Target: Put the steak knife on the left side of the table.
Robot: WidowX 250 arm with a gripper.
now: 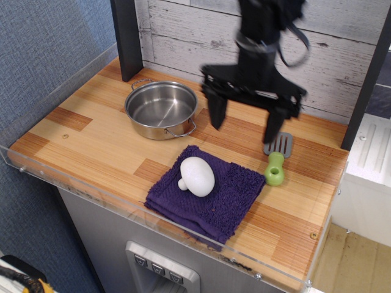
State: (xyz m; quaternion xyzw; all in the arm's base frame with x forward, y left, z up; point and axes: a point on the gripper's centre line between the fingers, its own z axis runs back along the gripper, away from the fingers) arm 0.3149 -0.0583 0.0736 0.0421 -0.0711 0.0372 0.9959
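Observation:
The steak knife (pixel 276 160) is a small toy spatula with a grey slotted head and a lime-green handle. It lies on the right part of the striped wooden table (pixel 91 137), handle toward the front. My black gripper (pixel 244 125) hangs open above the table, its right finger just over the spatula's head and its left finger well to the left of it. It holds nothing.
A steel pot (pixel 160 108) stands at the back left. A purple cloth (pixel 229 198) lies at the front middle with a white mushroom (pixel 197 176) on it. A clear acrylic rim (pixel 122 204) runs along the table's front and left edges. A dark post (pixel 126 36) stands behind the pot.

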